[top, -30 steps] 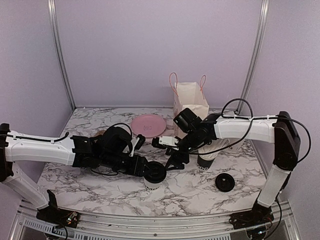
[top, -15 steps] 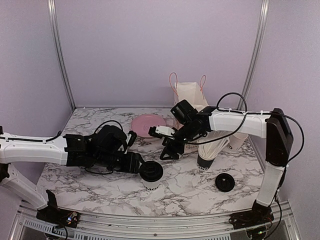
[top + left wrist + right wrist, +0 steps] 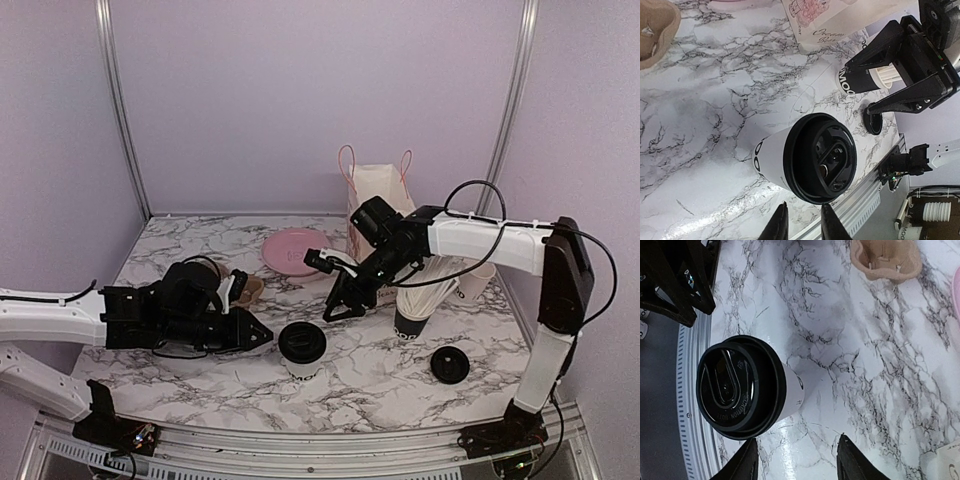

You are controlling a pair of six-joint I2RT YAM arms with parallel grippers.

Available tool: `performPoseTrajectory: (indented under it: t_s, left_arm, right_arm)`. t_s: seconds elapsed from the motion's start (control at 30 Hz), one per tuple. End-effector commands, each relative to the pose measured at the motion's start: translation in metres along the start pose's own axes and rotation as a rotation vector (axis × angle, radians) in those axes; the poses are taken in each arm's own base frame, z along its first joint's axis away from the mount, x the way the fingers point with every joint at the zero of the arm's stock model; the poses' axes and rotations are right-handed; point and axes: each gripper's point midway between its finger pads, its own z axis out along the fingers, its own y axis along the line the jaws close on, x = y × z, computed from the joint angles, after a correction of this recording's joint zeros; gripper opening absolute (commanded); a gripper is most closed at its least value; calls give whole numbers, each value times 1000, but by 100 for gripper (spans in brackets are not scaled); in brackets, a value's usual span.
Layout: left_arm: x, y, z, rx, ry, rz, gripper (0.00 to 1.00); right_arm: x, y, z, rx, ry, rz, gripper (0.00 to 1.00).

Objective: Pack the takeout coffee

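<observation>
One takeout coffee cup, white with dark lettering and a black lid, stands upright near the table's front middle. It also shows in the left wrist view as the cup and in the right wrist view as the cup. My left gripper hovers to the cup's left, a short gap away. Its jaws are narrowly open and hold nothing. My right gripper hovers above and behind the cup, and its fingers are spread with nothing between them.
A black cup of white straws stands right of the coffee, with a loose black lid in front of it. A paper bag with pink handles stands at the back. A pink plate and a brown cardboard carrier lie at back left.
My left gripper has pulled back leftward off the lidded cup and its jaws have narrowed. The right gripper has risen away from the cup and also narrowed. The cup has stayed put.
</observation>
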Motion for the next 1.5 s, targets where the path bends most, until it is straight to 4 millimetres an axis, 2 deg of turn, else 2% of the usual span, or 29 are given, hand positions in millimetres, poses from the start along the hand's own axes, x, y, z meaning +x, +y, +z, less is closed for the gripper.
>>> performPoseTrajectory:
  t_s: [0.0,0.37,0.5,0.63,0.8,1.2,1.47]
  left_arm:
    - [-1,-17,13,111,5,-64,23]
    - [6,-7,29,93,40,-61,23]
    - [3,-8,26,99,30,-53,23]
    - [-1,-6,16,87,6,-44,27]
    - [5,18,18,20,7,-80,25]
    - [9,6,31,69,52,-61,25]
    - [17,15,42,35,93,-61,25]
  right_arm:
    - [14,6,13,-86,43,106,51]
    - [15,11,21,-149,44,119,53]
    - [16,13,25,-163,54,121,53]
    - [18,12,28,-168,60,125,53]
    - [19,11,30,-167,69,126,54]
    - [18,14,30,-172,71,124,55]
    - [18,20,34,-217,66,132,56]
